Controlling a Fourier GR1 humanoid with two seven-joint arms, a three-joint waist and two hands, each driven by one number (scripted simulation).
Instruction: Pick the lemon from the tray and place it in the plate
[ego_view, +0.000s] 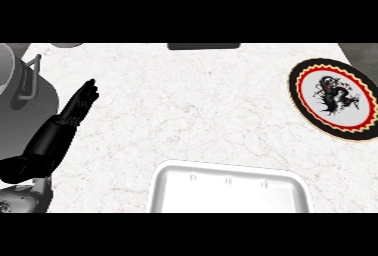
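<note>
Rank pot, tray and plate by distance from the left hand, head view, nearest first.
1. Pot: at the counter's left edge, just beside the left hand.
2. Tray: lower middle, to the hand's right.
3. Plate: far right side.

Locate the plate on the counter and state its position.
In the head view the plate lies flat at the counter's far right, up and to the right of the white tray, across from the left hand.
</note>
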